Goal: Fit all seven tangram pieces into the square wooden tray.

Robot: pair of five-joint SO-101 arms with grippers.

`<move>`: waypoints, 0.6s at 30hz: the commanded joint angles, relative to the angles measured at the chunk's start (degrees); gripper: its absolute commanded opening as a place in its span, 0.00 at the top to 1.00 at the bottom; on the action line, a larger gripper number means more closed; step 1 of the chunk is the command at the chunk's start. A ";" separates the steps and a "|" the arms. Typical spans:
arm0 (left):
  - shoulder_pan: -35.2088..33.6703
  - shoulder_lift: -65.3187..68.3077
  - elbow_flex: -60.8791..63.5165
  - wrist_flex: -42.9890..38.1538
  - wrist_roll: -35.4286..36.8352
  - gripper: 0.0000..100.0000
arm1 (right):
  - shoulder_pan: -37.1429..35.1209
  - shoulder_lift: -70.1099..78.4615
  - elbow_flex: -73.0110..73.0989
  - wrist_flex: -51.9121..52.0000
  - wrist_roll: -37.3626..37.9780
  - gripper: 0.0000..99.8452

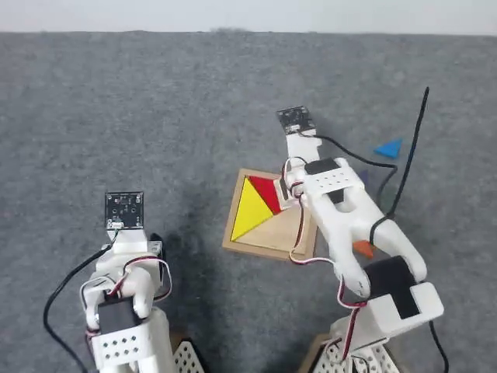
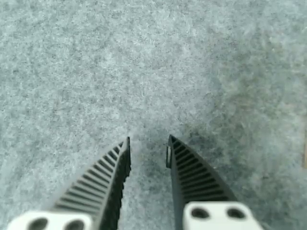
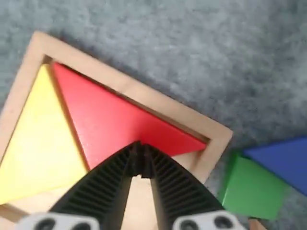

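Tray (image 1: 279,229) is square light wood, on the fuzzy grey counter (image 1: 116,101) under the right arm (image 1: 349,225). High view gives the layout: 2 arms, 1 small blue triangle (image 1: 388,148) well apart from the tray, 1 orange piece (image 1: 363,249) beside the right arm. Right wrist view gives the close stuff: 2 smooth triangles in the tray touching along an edge, 1 yellow triangle (image 3: 38,129) and 1 red triangle (image 3: 110,124), plus 1 green block (image 3: 252,187) and 1 blue piece (image 3: 283,158) just outside a corner. Right tool (image 3: 141,152) has ribbed black fingers pressed together over the red triangle's edge. Left tool (image 2: 148,141) is spread over the felt.
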 commanded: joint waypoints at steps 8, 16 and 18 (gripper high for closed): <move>-0.18 0.09 -0.48 0.35 -0.62 0.88 | 0.57 -3.38 -2.90 1.10 0.70 0.99; -0.18 0.09 -0.48 0.35 -0.62 0.88 | -6.99 -11.47 2.29 1.80 0.97 0.99; -0.18 0.09 -0.48 0.35 -0.62 0.88 | -6.81 -10.24 3.78 -0.13 0.97 0.99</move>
